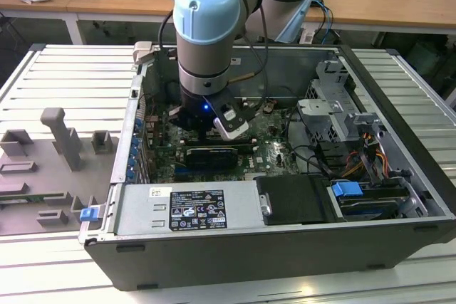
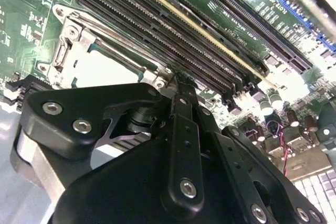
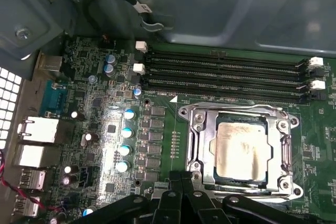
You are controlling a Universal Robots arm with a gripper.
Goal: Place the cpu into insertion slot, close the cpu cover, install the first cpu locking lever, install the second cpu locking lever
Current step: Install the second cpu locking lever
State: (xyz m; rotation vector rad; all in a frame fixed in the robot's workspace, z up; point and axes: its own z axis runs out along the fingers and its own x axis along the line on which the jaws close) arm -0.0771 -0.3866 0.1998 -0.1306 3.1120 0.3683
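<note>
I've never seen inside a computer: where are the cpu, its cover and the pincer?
cpu (image 3: pixel 240 149): first wrist view, metal top.
cpu cover (image 3: pixel 199 141): first wrist view, frame side.
pincer (image 3: pixel 181 178): first wrist view, black fingertips.

Room above cpu cover (image 3: pixel 242 150) — memory slots (image 3: pixel 226 80) beside, case wall (image 3: pixel 236 9) behind.

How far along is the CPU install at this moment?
Done: the cpu sits in the insertion slot, and the cpu cover looks lowered around it. In hand: the gripper hovers at the socket's edge, holding nothing visible. Left: whether either locking lever is latched cannot be told.
</note>
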